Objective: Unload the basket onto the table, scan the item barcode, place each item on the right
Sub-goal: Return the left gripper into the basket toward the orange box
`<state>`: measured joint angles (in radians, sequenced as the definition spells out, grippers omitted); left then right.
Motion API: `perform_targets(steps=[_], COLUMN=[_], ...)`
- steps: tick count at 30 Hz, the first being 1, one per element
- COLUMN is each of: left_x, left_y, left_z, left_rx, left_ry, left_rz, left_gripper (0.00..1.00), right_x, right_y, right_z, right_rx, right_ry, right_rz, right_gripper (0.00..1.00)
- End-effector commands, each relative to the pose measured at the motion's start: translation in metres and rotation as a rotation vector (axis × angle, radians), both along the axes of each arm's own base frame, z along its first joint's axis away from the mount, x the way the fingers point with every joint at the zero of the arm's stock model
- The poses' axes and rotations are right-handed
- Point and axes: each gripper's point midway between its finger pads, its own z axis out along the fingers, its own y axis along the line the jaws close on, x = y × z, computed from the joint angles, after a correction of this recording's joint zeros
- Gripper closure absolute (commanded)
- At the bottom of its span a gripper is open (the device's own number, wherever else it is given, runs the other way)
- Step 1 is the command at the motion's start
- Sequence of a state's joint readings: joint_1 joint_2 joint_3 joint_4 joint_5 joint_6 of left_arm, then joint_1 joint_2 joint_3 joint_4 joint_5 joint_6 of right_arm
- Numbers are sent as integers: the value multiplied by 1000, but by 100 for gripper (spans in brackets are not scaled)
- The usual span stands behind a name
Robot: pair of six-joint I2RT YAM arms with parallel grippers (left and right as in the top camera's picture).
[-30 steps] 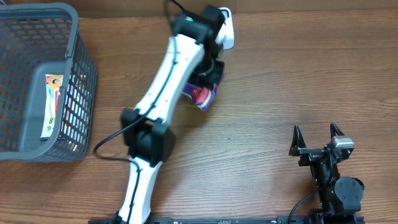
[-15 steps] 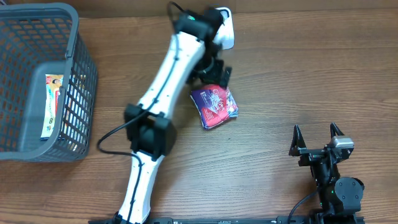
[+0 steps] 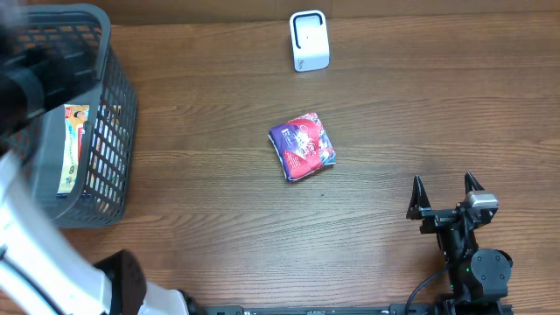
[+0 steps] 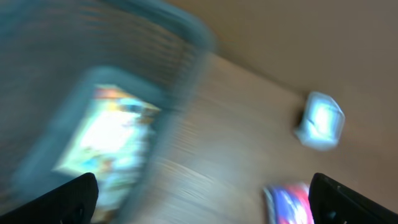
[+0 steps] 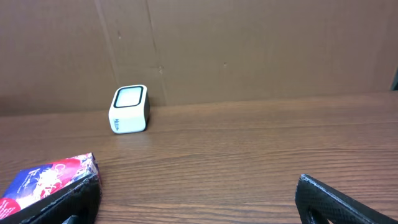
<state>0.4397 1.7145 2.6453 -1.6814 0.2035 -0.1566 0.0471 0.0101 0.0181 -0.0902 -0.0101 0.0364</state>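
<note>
A purple-and-red snack packet (image 3: 302, 146) lies flat on the wooden desk (image 3: 394, 105) at the centre of the overhead frame, touched by neither arm. The white barcode scanner (image 3: 309, 40) stands at top centre, well apart from it. The right pincer (image 3: 444, 185) rests spread at lower right. The left pincer (image 4: 205, 199), in a blurred wrist view, is spread wide and empty above the grey basket (image 3: 109, 131) at upper left, where a flat printed packet (image 3: 73, 149) leans against the wall.

One basket (image 3: 121, 105); one scanner (image 3: 308, 40); one packet (image 3: 303, 146); perhaps one carton (image 3: 72, 149).
</note>
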Motion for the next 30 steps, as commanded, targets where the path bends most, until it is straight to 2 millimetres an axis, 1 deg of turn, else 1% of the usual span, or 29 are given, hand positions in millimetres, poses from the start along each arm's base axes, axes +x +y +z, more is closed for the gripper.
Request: perform_targets(steps=[1, 3, 5, 6, 9, 10, 11, 14, 15, 16, 18, 20, 23, 27, 28, 30], left_x=[-30, -43, -48, -47, -37, -31, -20, 2, 9, 16, 31, 42, 54, 66, 67, 65], left_y=[67, 96, 117, 126, 141, 147, 153, 154, 153, 151, 145, 140, 136, 131, 130, 130], left_z=[-5, -11, -21, -28, -50, -60, -77, -104, -113, -121, -138, -153, -173, -198, -208, -220], left_rx=[-67, -78, -98, -111, -145, -162, -189, -199, -194, -186, -177, -176, -160, -130, -116, -109], left_ry=[-1, 13, 33, 51, 102, 126, 164, 226, 250, 271, 315, 355, 418, 499, 539, 585], left_rz=[248, 338, 394, 413, 418, 416, 399, 304, 267, 232, 163, 130, 103, 74, 73, 81], left_gripper=[0, 0, 0, 0, 0, 0, 0, 0, 2, 7, 11, 11, 12, 21, 22, 22], right_x=[0, 0, 0, 0, 0, 0, 0, 0, 0, 0, 0, 0, 0, 0, 0, 0], right_y=[-2, -2, -2, -2, -2, -2, -2, -2, -2, -2, -2, -2, -2, -2, -2, -2], right_z=[-2, -2, -2, -2, -2, -2, -2, -2, -2, -2, -2, -2, -2, -2, -2, -2], right_rx=[-4, -4, -4, -4, -4, -4, -4, -4, -4, -4, -4, -4, -4, -4, -4, -4], right_ry=[-3, -3, -3, -3, -3, -3, -3, -3, -3, -3, -3, -3, -3, -3, -3, -3], right_rz=[-10, -10, -10, -10, -10, -10, -10, -10, -10, -10, -10, -10, -10, -10, -10, -10], right_gripper=[0, 0, 0, 0, 0, 0, 0, 0, 0, 0, 0, 0, 0, 0, 0, 0])
